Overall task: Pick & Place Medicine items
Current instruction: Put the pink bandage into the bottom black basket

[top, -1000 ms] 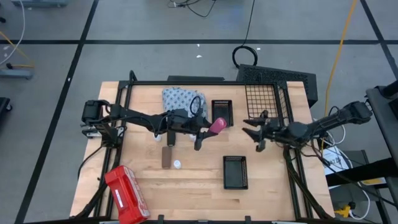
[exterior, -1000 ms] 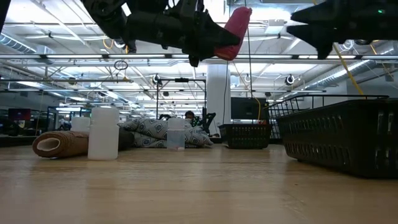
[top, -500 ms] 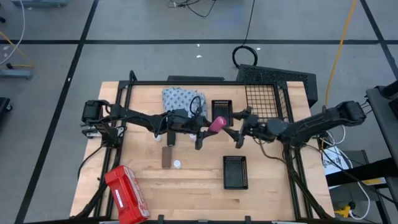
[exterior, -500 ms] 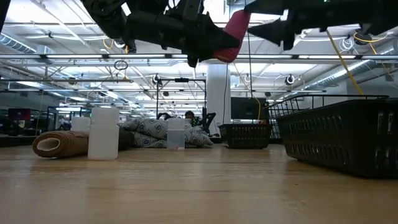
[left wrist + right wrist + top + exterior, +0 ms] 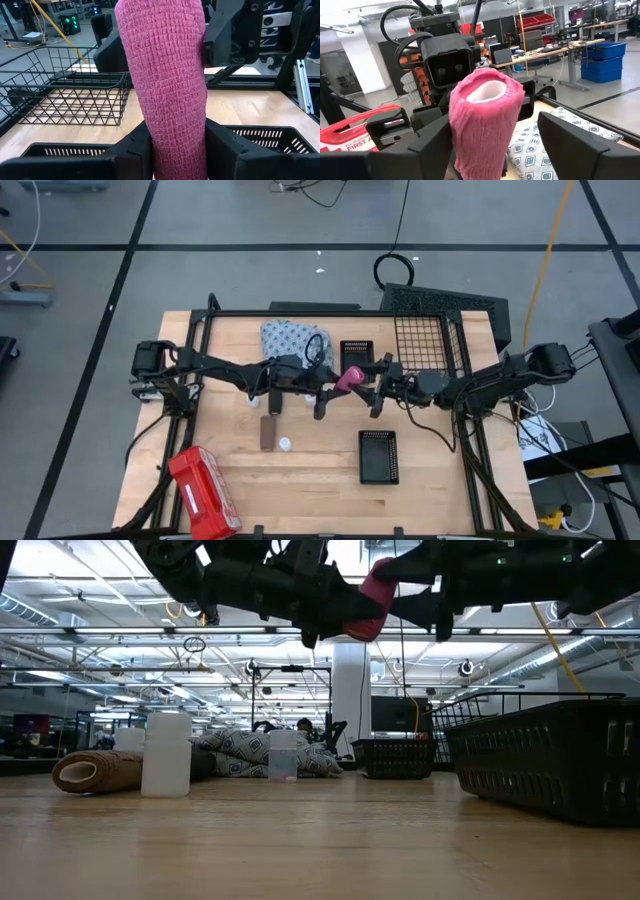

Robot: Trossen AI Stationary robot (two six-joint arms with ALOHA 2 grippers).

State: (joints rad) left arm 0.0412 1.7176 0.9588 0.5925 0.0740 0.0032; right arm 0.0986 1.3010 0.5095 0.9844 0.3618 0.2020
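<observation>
My right gripper [image 5: 372,388] has slid leftward across the table since a second ago, and its spread fingers [image 5: 580,145] now flank the free end of the pink-red knitted oblong roll [image 5: 350,379] without yet clamping it. My left gripper [image 5: 325,395] stays clamped on the roll's other end, holding it aloft above mid-table, tilted up toward the right arm; the fingers [image 5: 130,155] press both sides of the fabric. Below, on the wooden table [image 5: 440,470], a brown oblong roll [image 5: 268,431] lies just left of a small white round bottle [image 5: 285,444]. A blue-white patterned cloth [image 5: 290,338] sits at the far edge, a small black mesh basket [image 5: 379,456] to the near right, and a red plastic case [image 5: 203,491] at the near-left corner.
</observation>
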